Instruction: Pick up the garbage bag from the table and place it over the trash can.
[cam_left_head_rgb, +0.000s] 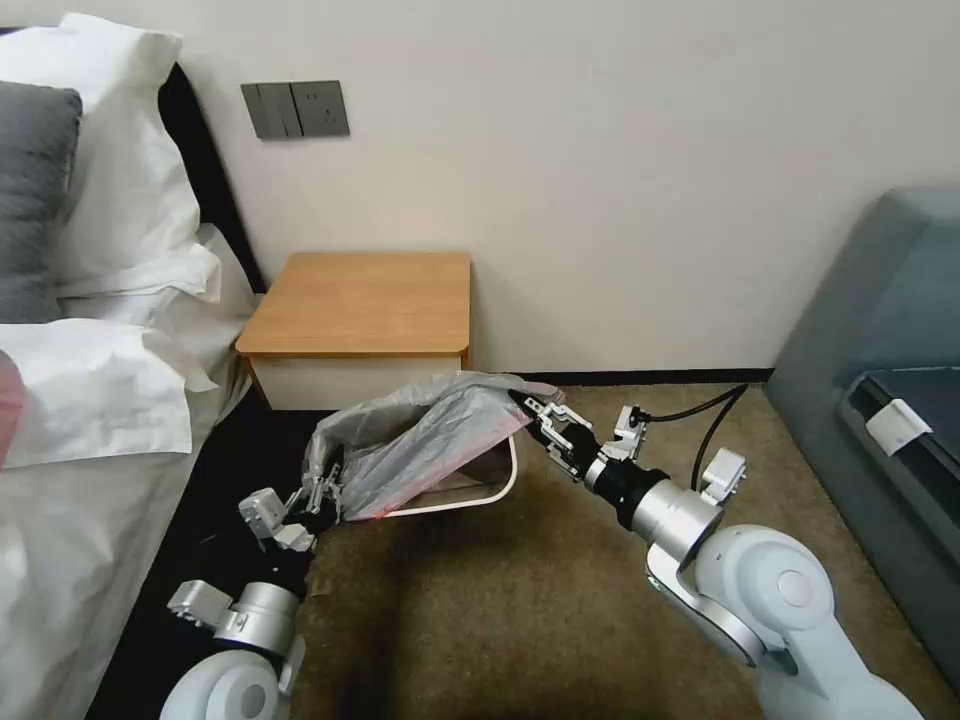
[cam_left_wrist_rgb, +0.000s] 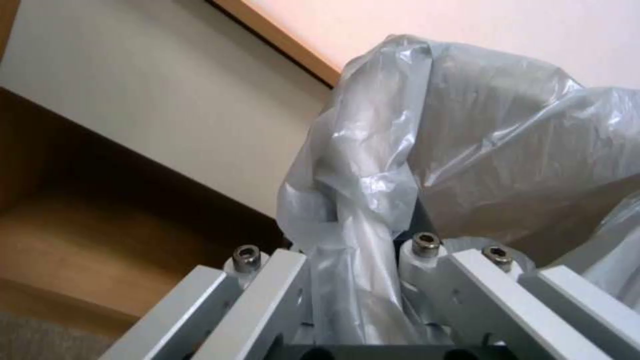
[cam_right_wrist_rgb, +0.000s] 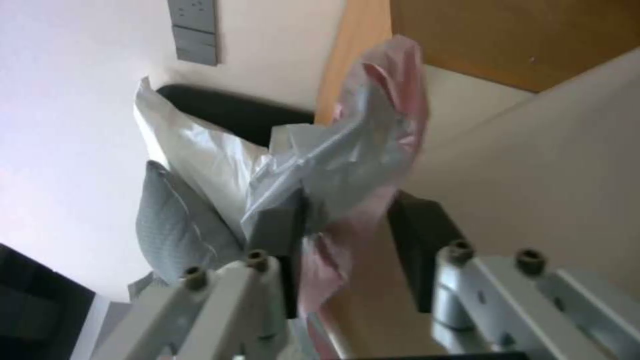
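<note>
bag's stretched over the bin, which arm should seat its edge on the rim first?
Probably right. The right gripper closes on the garbage bag's pink edge beside the trash can rim's far corner. The left gripper grips bunched plastic at the near side, with slack still covering the rim.

Both arms reach low forward, left end effector (cam_left_head_rgb: 325, 487) clamped and right end effector (cam_left_head_rgb: 527, 405) closing.

White pillows (cam_left_head_rgb: 120, 180) on bed, grey wall switches (cam_left_head_rgb: 295, 109), blue-grey sofa (cam_left_head_rgb: 880, 330).
</note>
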